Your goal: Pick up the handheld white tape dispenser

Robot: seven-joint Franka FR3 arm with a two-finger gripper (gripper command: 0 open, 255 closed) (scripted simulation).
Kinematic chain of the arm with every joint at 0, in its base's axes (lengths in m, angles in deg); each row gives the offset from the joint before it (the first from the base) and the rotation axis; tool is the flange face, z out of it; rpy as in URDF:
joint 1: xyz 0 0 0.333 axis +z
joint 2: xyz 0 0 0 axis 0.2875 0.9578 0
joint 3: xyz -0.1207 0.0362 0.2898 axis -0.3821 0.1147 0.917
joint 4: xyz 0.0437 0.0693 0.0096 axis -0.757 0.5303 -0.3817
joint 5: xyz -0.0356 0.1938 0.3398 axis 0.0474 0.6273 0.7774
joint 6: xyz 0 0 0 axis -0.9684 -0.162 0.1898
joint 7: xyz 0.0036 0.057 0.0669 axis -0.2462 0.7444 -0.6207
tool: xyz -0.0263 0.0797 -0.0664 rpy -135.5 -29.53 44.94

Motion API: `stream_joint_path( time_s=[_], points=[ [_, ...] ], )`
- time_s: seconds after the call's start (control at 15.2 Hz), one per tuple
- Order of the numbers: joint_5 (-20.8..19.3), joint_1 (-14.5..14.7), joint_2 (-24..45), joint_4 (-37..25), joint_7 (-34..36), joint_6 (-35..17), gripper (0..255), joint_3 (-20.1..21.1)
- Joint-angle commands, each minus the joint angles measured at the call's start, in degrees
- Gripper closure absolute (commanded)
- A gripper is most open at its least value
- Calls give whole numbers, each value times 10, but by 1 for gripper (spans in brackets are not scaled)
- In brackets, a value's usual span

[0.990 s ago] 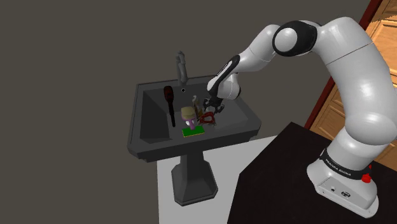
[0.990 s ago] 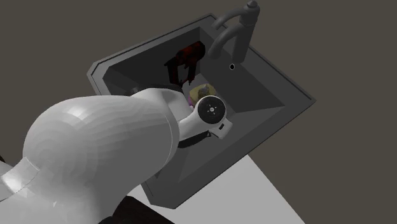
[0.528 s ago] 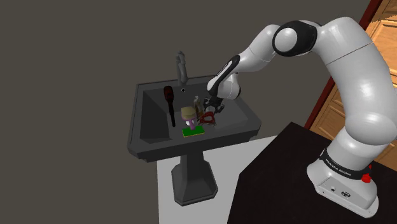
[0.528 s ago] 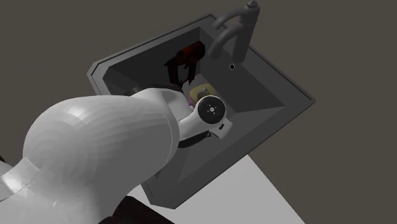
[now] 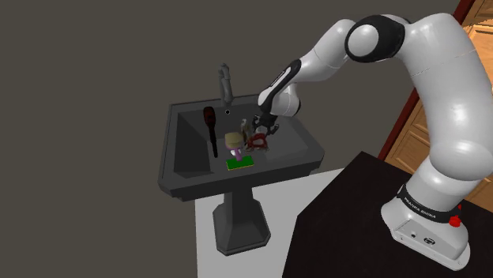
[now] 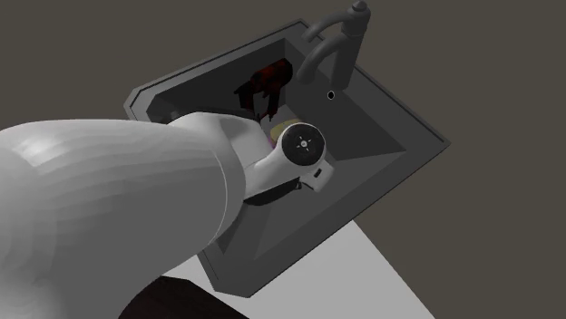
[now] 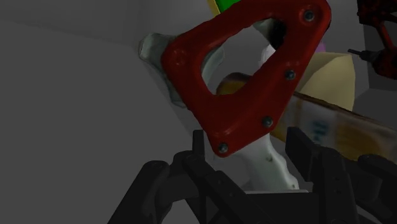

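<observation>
Fingers [image 7: 304, 150] of the gripper [image 5: 264, 131] clasp the white handle of the red-framed tape dispenser [image 7: 254, 105] inside the dark pedestal sink [image 5: 183, 186], whose basin holds — going from the shoulder view's left — a dark red and black power drill, a tan-topped object on a green base [image 5: 236, 148], then the tape dispenser just beside it.

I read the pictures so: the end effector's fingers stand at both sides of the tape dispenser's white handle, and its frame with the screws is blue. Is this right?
Not fully. The frame of the tape dispenser is red, not blue, as the wrist view shows. The rest holds: the end effector has its fingers at both sides of the white handle.
</observation>
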Motion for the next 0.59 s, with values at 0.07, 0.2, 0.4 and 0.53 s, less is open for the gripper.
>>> stream_joint_path(
  time_s=[0.07, 0.2, 0.4, 0.53],
  points=[
    [-3, 5, -22, 10, 8, 12, 255, -6],
    [-6, 8, -36, 15, 14, 21, 255, -11],
    [-11, 13, -56, 23, 23, 34, 255, -18],
    [-11, 13, -57, 23, 23, 35, 255, -19]
  ],
)
